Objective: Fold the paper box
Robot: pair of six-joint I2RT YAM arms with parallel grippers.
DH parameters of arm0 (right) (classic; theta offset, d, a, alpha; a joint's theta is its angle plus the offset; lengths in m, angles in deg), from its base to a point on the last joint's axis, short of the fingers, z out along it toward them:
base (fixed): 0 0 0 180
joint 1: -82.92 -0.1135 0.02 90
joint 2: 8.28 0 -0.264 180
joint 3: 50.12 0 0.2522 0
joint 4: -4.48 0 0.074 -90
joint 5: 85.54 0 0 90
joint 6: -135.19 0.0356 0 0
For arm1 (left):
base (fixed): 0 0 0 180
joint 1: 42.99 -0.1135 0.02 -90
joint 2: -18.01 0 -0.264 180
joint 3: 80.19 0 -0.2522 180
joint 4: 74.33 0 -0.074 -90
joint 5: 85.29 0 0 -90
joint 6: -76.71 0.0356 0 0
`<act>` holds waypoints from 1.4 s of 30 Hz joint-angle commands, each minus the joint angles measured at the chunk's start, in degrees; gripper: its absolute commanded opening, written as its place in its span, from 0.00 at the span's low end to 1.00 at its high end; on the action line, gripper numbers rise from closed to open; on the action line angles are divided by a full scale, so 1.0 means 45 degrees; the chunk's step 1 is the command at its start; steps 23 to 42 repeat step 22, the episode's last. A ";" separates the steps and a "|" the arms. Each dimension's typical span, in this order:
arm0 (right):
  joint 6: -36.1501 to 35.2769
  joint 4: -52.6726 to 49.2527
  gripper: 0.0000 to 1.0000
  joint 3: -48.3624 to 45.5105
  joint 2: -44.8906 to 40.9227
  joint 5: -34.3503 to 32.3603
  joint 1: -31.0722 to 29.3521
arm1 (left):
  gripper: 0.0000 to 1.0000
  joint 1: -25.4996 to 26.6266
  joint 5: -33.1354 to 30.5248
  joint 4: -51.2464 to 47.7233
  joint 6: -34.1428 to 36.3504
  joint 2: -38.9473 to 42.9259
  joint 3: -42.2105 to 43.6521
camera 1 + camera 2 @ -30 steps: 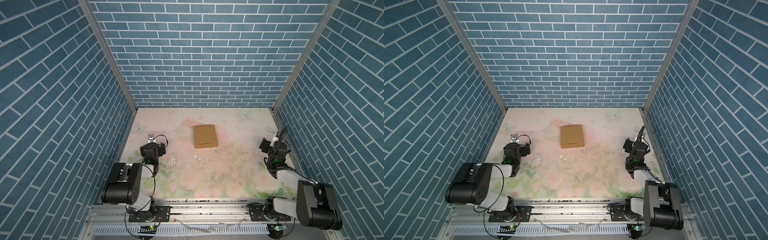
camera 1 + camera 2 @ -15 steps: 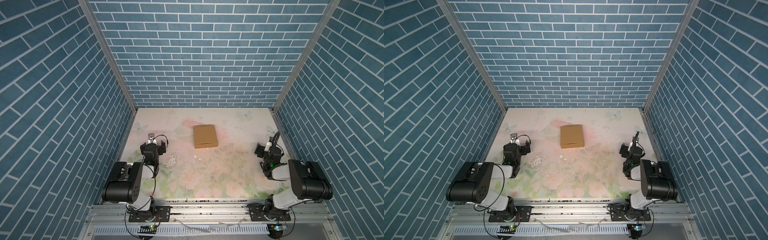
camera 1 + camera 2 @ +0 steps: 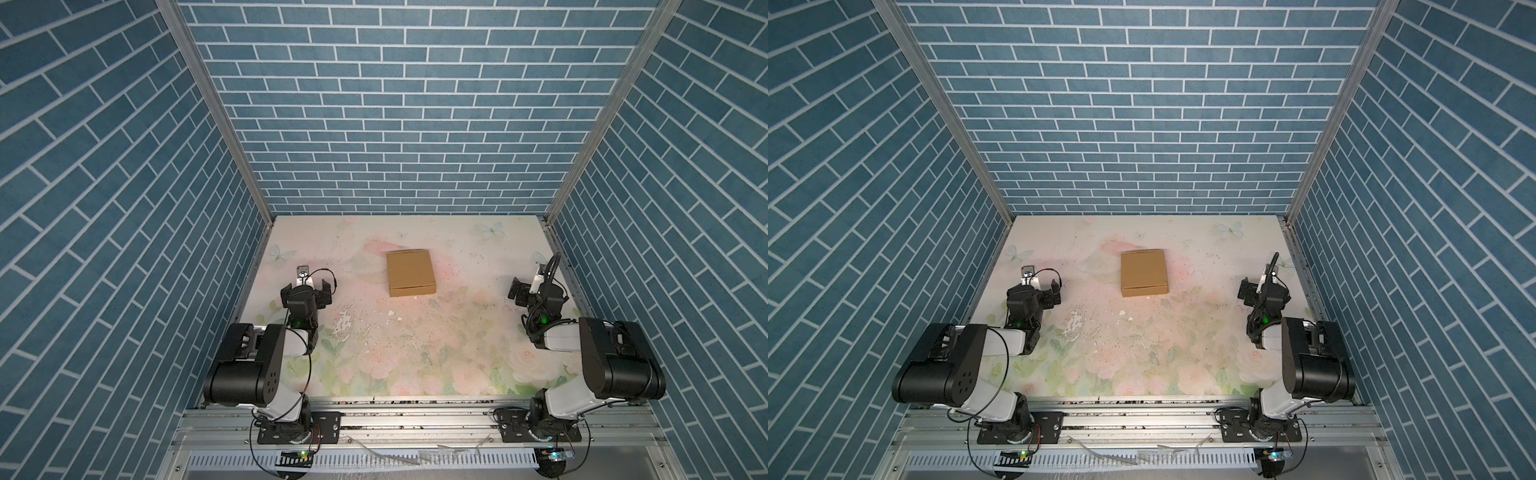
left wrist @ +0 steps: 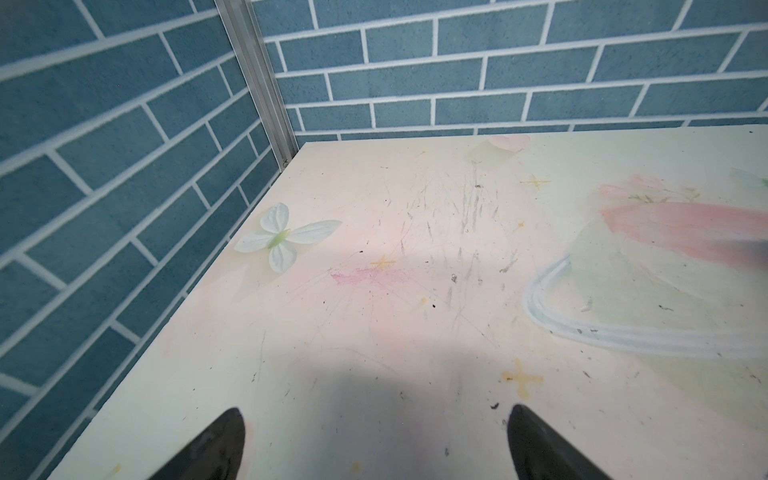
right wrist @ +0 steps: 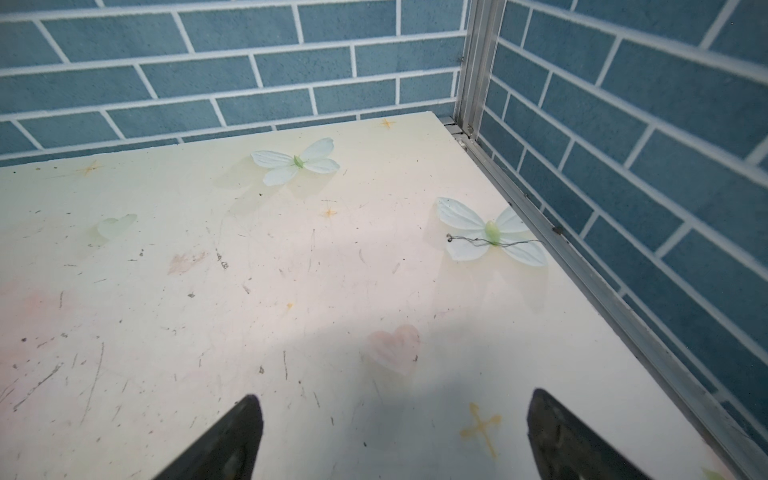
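Observation:
The paper box (image 3: 410,272) (image 3: 1144,273) is a plain brown cardboard box lying flat and closed on the middle of the table, toward the back. My left gripper (image 3: 309,287) (image 3: 1038,287) rests low near the left wall, well to the left of the box, open and empty. My right gripper (image 3: 536,287) (image 3: 1264,289) sits near the right wall, well to the right of the box, also open and empty. In the left wrist view the left gripper (image 4: 376,440) shows only bare table between its dark fingertips. The right wrist view shows the right gripper (image 5: 392,432) the same way. Neither wrist view shows the box.
Blue brick walls close in the table (image 3: 415,353) on three sides, with aluminium posts in the back corners. Small white chips (image 3: 390,312) lie in front of the box. A thin wire (image 5: 494,242) lies across a printed butterfly near the right wall. A metal rail (image 3: 415,415) runs along the front.
The right arm has come down a little and slightly inward near the table's right edge, and its jaws have spread a little wider. The left arm and the box have not moved.

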 commanded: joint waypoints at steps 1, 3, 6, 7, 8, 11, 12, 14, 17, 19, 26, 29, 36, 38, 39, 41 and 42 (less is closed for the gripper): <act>-0.0454 0.0038 0.99 -0.0038 0.0017 -0.0008 -0.0041 | 1.00 0.0040 -0.0092 -0.0095 0.0094 -0.0026 -0.0233; -0.0686 -0.0131 0.99 0.0041 0.0026 0.0744 -0.0059 | 1.00 0.0040 -0.0091 -0.0102 0.0091 -0.0030 -0.0227; -0.0736 -0.0276 0.99 0.0120 0.0019 0.1044 -0.0063 | 1.00 0.0040 -0.0091 -0.0094 0.0096 -0.0027 -0.0228; -0.0733 -0.0288 0.99 0.0121 0.0028 0.1037 -0.0060 | 1.00 0.0040 -0.0096 -0.0090 0.0087 -0.0030 -0.0234; -0.0737 -0.0282 0.99 0.0121 0.0028 0.1026 -0.0063 | 0.99 0.0040 -0.0099 -0.0092 0.0086 -0.0027 -0.0226; -0.0738 -0.0277 0.99 0.0122 0.0014 0.1037 -0.0063 | 1.00 0.0040 -0.0091 -0.0095 0.0087 -0.0027 -0.0241; -0.0736 -0.0288 0.99 0.0120 0.0013 0.1027 -0.0056 | 1.00 0.0040 -0.0102 -0.0104 0.0086 -0.0038 -0.0231; -0.0738 -0.0284 0.99 0.0110 0.0021 0.1031 -0.0063 | 1.00 0.0040 -0.0103 -0.0126 0.0097 -0.0046 -0.0265; -0.0738 -0.0276 0.99 0.0121 0.0023 0.1042 -0.0063 | 1.00 0.0057 -0.0110 -0.0107 0.0109 -0.0053 -0.0262; -0.0728 -0.0286 0.99 0.0121 0.0025 0.1042 -0.0063 | 0.99 0.0059 -0.0092 -0.0113 0.0090 -0.0047 -0.0274; -0.0738 -0.0276 0.99 0.0121 0.0022 0.1035 -0.0063 | 1.00 0.0059 -0.0074 -0.0064 0.0139 -0.0047 -0.0230; -0.0738 -0.0276 0.99 0.0121 0.0022 0.1035 -0.0063 | 1.00 0.0059 -0.0074 -0.0064 0.0139 -0.0047 -0.0230; -0.0738 -0.0276 0.99 0.0121 0.0022 0.1035 -0.0063 | 1.00 0.0059 -0.0074 -0.0064 0.0139 -0.0047 -0.0230; -0.0738 -0.0276 0.99 0.0121 0.0022 0.1035 -0.0063 | 1.00 0.0059 -0.0074 -0.0064 0.0139 -0.0047 -0.0230; -0.0738 -0.0276 0.99 0.0121 0.0022 0.1035 -0.0063 | 1.00 0.0059 -0.0074 -0.0064 0.0139 -0.0047 -0.0230; -0.0738 -0.0276 0.99 0.0121 0.0022 0.1035 -0.0063 | 1.00 0.0059 -0.0074 -0.0064 0.0139 -0.0047 -0.0230; -0.0738 -0.0276 0.99 0.0121 0.0022 0.1035 -0.0063 | 1.00 0.0059 -0.0074 -0.0064 0.0139 -0.0047 -0.0230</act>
